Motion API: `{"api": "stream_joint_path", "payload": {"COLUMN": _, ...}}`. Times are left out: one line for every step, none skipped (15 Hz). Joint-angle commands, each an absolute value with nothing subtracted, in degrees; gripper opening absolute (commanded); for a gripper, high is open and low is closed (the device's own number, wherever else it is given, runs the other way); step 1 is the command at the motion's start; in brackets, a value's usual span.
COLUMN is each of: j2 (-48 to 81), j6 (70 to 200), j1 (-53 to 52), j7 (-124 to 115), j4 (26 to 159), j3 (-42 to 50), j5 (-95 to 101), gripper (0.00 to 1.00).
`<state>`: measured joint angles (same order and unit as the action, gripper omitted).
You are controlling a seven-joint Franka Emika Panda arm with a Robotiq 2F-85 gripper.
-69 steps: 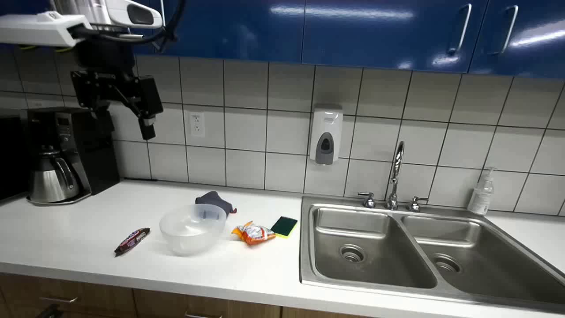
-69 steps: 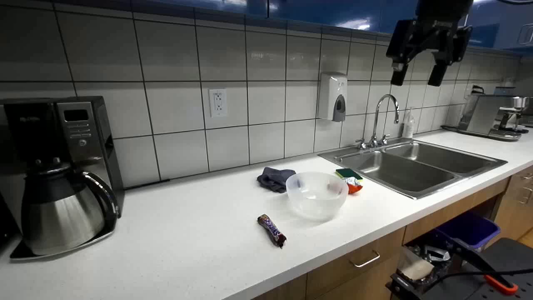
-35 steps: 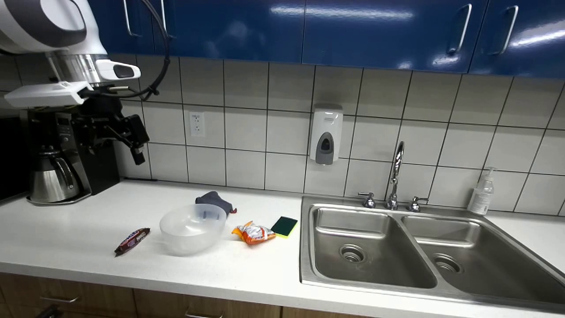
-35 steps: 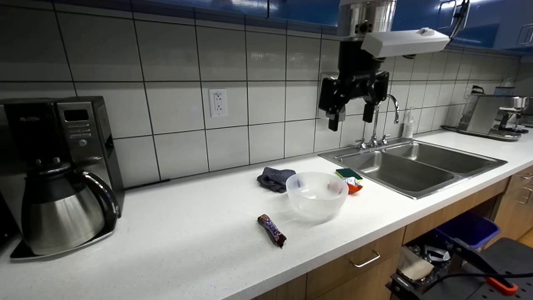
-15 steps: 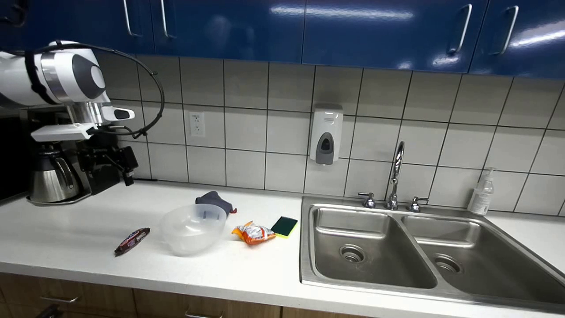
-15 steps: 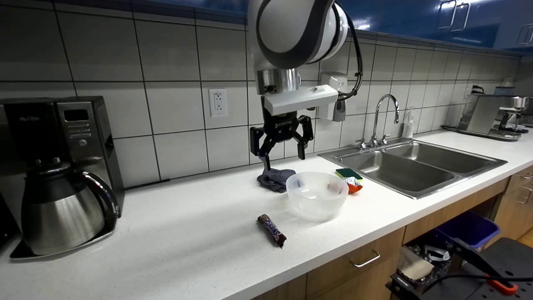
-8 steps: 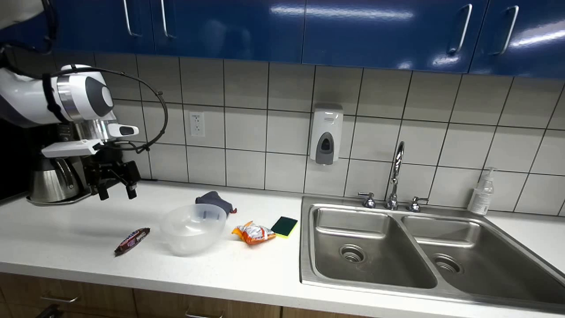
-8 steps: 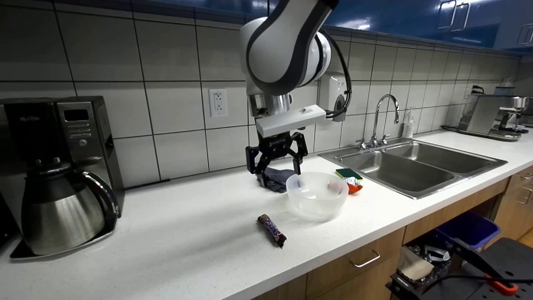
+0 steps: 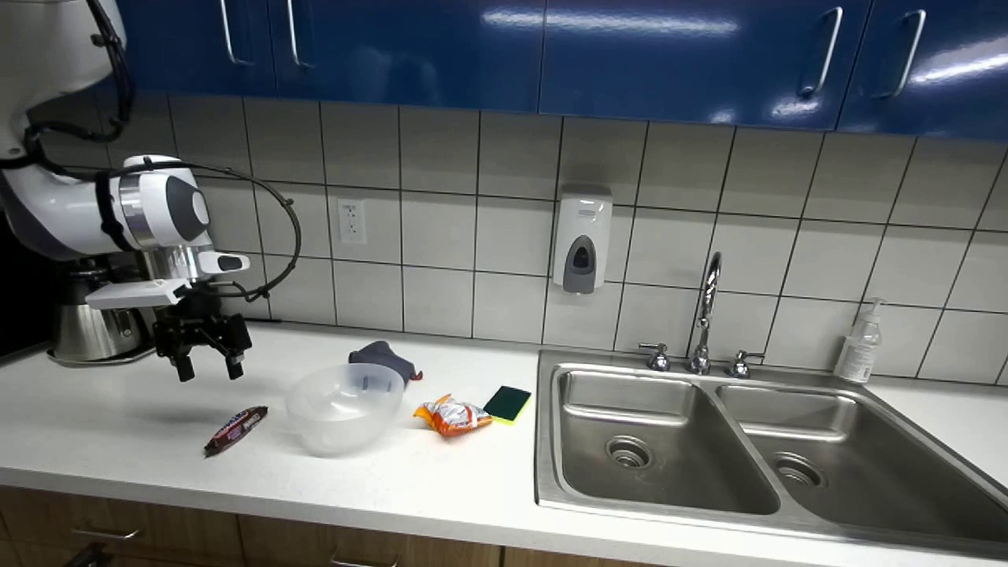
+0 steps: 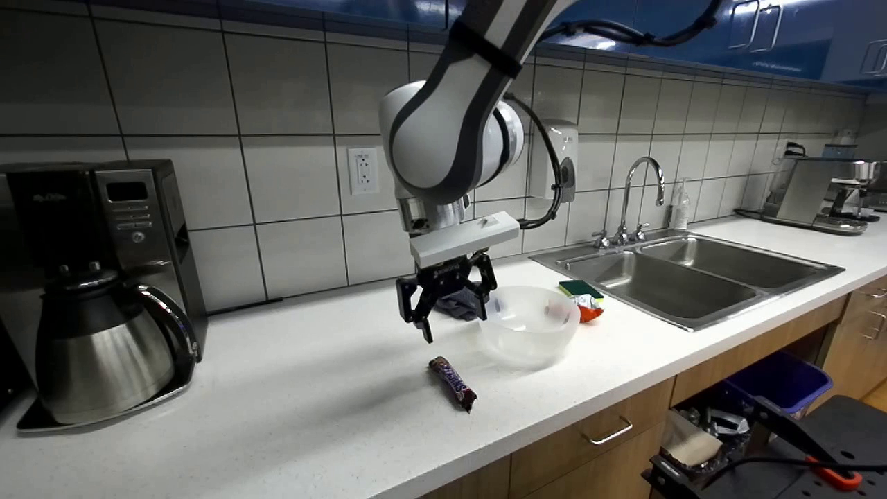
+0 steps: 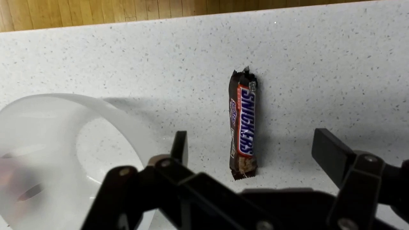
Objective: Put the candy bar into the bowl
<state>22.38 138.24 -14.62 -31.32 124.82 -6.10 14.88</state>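
The candy bar (image 11: 243, 124), a Snickers in a dark brown wrapper, lies flat on the counter. It shows in both exterior views (image 9: 236, 431) (image 10: 452, 384). The whitish translucent bowl (image 11: 119, 111) stands upright beside it, left of it in the wrist view, and shows in both exterior views (image 9: 344, 409) (image 10: 528, 329). My gripper (image 10: 455, 324) is open and empty, pointing down above the counter. In an exterior view it (image 9: 209, 368) hangs above and behind the candy bar. In the wrist view the bar lies between the spread fingers (image 11: 332, 153), reaching beyond them, not touched.
A dark grey cloth (image 9: 382, 358) lies behind the bowl. An orange and silver packet (image 9: 453, 416) and a green-yellow sponge (image 9: 508, 402) lie between bowl and steel sink (image 9: 549, 472). A coffee maker (image 10: 111, 291) stands at the counter's end. The counter's front edge (image 10: 554, 416) is near the bar.
My gripper has come down from high up towards the counter and moved over near the candy bar, staying open. The candy bar and bowl have not moved.
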Motion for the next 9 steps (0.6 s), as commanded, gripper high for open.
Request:
{"api": "stream_joint_path", "payload": {"j2": 26.78, "j6": 138.93, "j1": -16.35, "j7": -30.66, "j4": 121.01, "j3": -4.63, "j5": 13.42, "gripper": 1.00}}
{"api": "stream_joint_path", "payload": {"j2": 27.72, "j6": 139.12, "j1": -16.43, "j7": -30.27, "j4": 120.45, "j3": -4.55, "j5": 12.99, "gripper": 1.00}}
{"api": "stream_joint_path", "payload": {"j2": 28.57, "j6": 139.27, "j1": -16.41, "j7": -29.77, "j4": 119.92, "j3": -4.53, "j5": 12.48, "gripper": 1.00}}
{"api": "stream_joint_path", "payload": {"j2": 29.22, "j6": 139.43, "j1": -16.41, "j7": -29.29, "j4": 119.57, "j3": -4.51, "j5": 11.93, "gripper": 1.00}}
{"api": "stream_joint_path", "payload": {"j2": 29.87, "j6": 139.69, "j1": -16.18, "j7": -28.40, "j4": 119.25, "j3": -4.67, "j5": 11.07, "gripper": 1.00}}
{"api": "stream_joint_path", "payload": {"j2": 30.44, "j6": 139.82, "j1": -16.08, "j7": -27.81, "j4": 118.93, "j3": -4.69, "j5": 10.23, "gripper": 1.00}}
{"api": "stream_joint_path", "payload": {"j2": 30.99, "j6": 140.04, "j1": -15.78, "j7": -26.95, "j4": 118.63, "j3": -4.86, "j5": 9.14, "gripper": 1.00}}
{"api": "stream_joint_path", "payload": {"j2": 31.34, "j6": 140.16, "j1": -15.84, "j7": -26.66, "j4": 118.46, "j3": -4.73, "j5": 8.53, "gripper": 1.00}}
{"api": "stream_joint_path", "payload": {"j2": 31.87, "j6": 140.26, "j1": -15.61, "j7": -25.87, "j4": 118.16, "j3": -4.81, "j5": 7.53, "gripper": 1.00}}
